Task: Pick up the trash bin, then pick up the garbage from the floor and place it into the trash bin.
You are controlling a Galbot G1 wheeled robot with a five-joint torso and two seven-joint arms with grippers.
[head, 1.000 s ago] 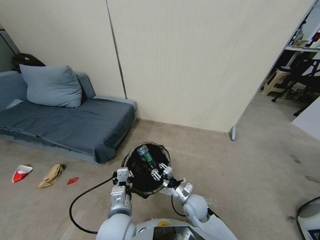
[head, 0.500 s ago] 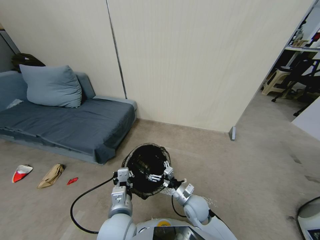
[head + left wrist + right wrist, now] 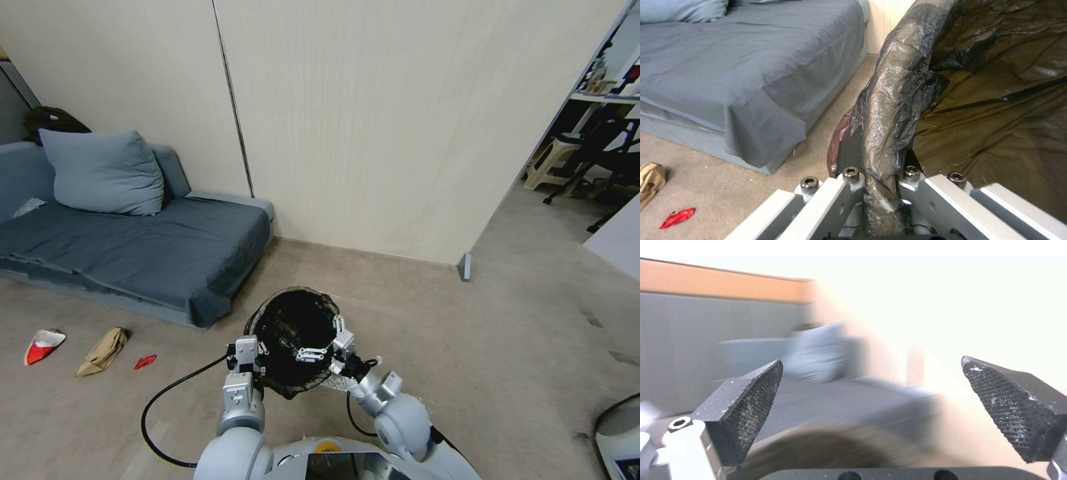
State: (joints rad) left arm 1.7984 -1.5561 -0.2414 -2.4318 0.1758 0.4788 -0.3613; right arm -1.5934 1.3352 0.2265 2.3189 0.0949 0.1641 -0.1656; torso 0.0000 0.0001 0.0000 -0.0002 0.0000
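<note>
Left gripper [image 3: 248,358] clamps the trash bin [image 3: 293,293] by its bag-lined rim. Right gripper [image 3: 325,342] hovers over the bin's mouth, fingers [image 3: 751,406] spread and empty.

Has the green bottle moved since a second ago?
Yes. It was in the right hand above the trash bin; now it has dropped inside, against the steady bin rim, and the hand is open.
</note>
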